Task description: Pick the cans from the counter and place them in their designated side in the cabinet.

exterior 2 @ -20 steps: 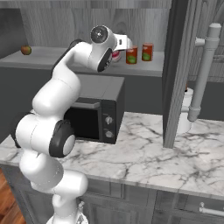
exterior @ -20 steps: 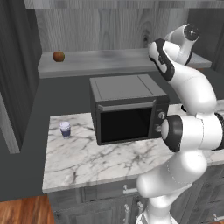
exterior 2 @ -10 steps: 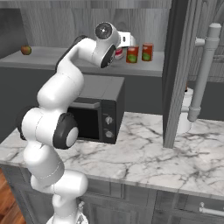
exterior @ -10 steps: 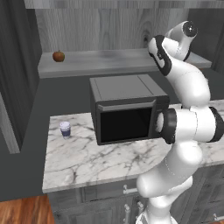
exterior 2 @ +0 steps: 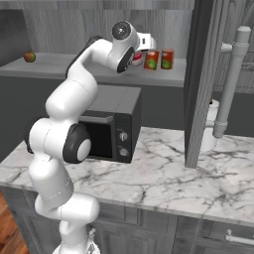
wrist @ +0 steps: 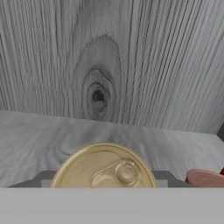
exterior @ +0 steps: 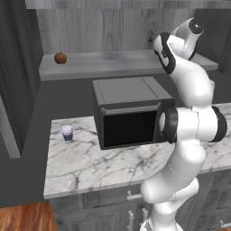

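Gripper (exterior 2: 140, 49) sits over the can (wrist: 105, 168) on the cabinet (exterior: 113, 63); we cannot tell its grip. We judge the can rigid, light, smooth: hold its sides.

Bystanders on and around the counter

A black microwave (exterior: 128, 116) stood with its door shut, a white cup with a blue band (exterior: 67, 133) well to its left. An apple (exterior: 60, 57) sat at the shelf's far left end. A grey door handle rose at the right.
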Robot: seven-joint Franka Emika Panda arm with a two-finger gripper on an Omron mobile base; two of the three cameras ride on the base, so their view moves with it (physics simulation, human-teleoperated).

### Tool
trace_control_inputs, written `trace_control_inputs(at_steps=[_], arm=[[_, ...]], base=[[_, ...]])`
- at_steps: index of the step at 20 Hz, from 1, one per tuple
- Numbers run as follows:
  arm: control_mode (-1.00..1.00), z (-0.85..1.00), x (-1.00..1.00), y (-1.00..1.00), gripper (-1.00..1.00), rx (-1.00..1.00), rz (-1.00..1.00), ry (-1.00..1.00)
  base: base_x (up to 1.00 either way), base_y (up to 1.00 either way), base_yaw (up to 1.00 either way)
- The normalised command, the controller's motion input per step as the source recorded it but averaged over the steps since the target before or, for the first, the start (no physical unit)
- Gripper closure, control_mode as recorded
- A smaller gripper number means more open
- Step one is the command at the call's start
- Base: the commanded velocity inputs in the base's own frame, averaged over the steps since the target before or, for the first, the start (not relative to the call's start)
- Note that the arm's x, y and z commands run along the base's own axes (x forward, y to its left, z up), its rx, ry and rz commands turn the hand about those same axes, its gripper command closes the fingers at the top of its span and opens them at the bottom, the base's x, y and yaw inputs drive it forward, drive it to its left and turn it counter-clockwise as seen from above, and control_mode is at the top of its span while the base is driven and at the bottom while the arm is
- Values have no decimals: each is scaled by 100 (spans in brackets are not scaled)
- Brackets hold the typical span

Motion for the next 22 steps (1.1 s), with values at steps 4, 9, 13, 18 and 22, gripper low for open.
trace_control_inputs(at_steps=[4, 9, 13, 18, 22], arm=[[-100, -8, 2, 0, -100, 0, 0, 1], [-100, -1, 0, -1, -100, 0, 0, 0], [-100, 0, 1, 0, -100, 0, 0, 0], [-100, 0, 2, 0, -100, 0, 0, -1], [-100, 3, 0, 0, -100, 0, 0, -3]], base=[[0, 0, 0], [0, 0, 0], [0, 0, 0], [0, 0, 0], [0, 0, 0]])
